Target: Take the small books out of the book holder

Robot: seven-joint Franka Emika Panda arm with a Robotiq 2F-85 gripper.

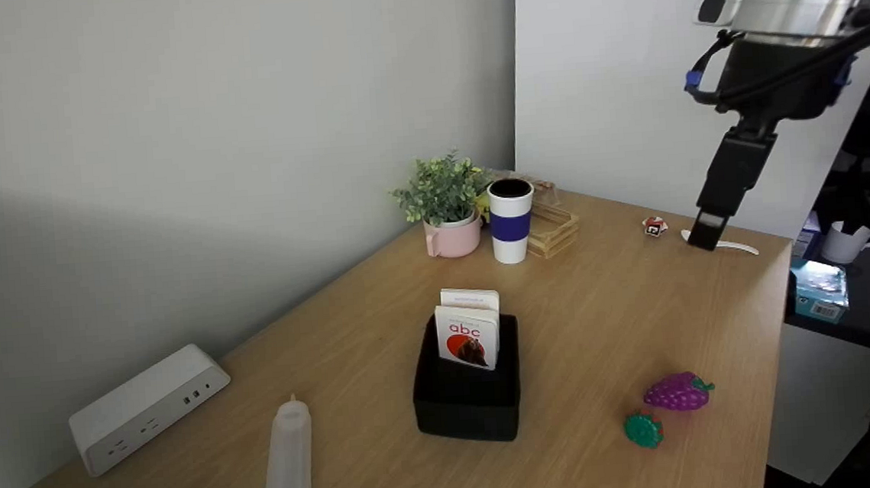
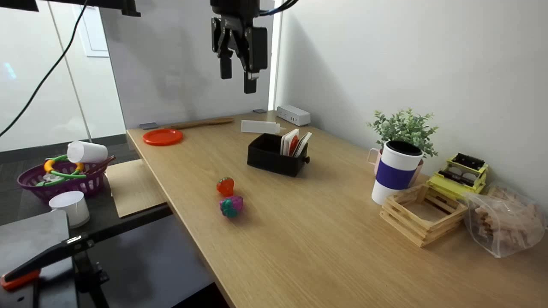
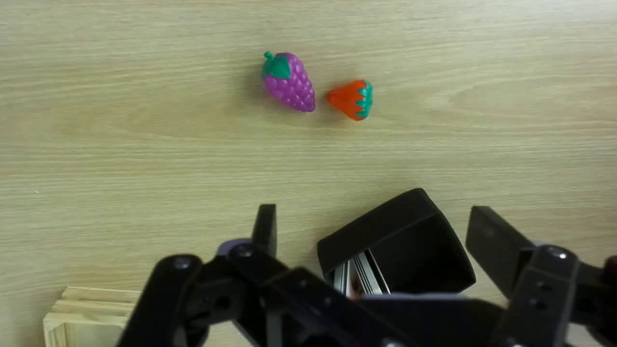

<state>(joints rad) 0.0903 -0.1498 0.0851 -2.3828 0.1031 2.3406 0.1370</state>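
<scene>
The book holder is a black open box [image 1: 468, 418] on the wooden table; it shows in both exterior views [image 2: 272, 160] and in the wrist view [image 3: 409, 212]. The small white books [image 1: 470, 337] stand upright and slightly leaning in one end of it, tops above the rim. The front cover reads "abc" with a red picture. They also show in an exterior view [image 2: 292, 144] and edge-on in the wrist view [image 3: 368, 274], partly hidden by the gripper. My gripper [image 2: 238, 77] is open and empty, well above the table. Its fingers [image 3: 375, 224] appear either side of the holder.
A purple toy grape [image 3: 291, 84] and a red toy strawberry [image 3: 352, 100] lie near the holder. A white-and-blue cup [image 1: 511, 223], potted plant [image 1: 453, 235] and wooden crate [image 2: 424, 214] stand along the wall. A clear bottle [image 1: 288, 468] and white power box [image 1: 148, 406] are on the table.
</scene>
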